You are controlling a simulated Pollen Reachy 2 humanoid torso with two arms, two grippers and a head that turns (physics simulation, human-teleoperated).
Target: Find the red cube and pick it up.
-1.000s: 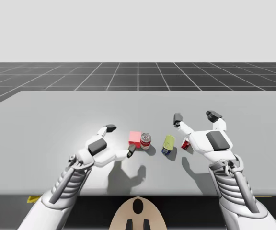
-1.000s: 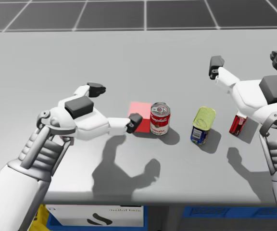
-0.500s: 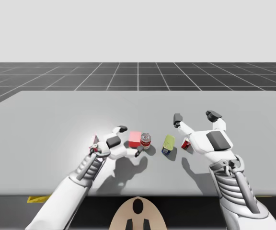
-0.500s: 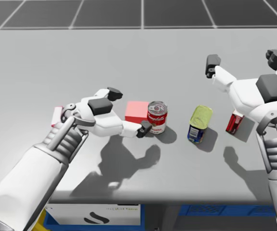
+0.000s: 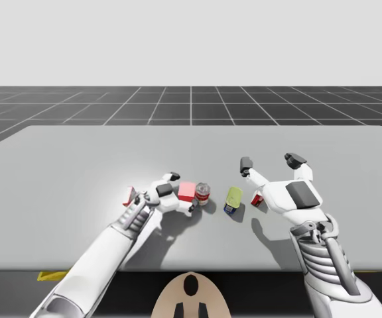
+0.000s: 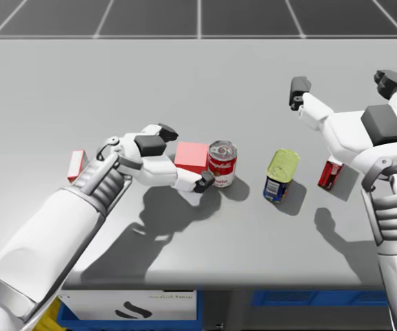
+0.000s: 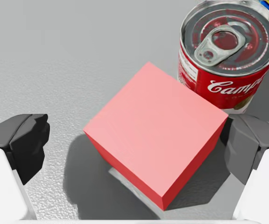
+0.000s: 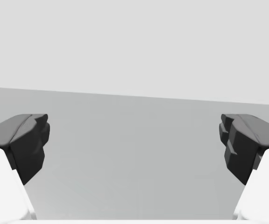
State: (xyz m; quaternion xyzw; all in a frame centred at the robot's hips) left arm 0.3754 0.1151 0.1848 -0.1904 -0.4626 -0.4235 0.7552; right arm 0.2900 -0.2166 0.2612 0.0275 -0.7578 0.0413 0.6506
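My left gripper (image 6: 185, 156) is straddling the red cube (image 7: 155, 133), fingers apart, not yet clamping; the cube is sitting on the table (image 5: 78, 159), a red can (image 5: 202, 193) just beside at its three o'clock. Finding looks done; closing and lifting are remaining. My right gripper (image 6: 343, 84) is hovering, spread wide

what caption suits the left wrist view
Open left gripper framing the red cube, with a red can just ahead.
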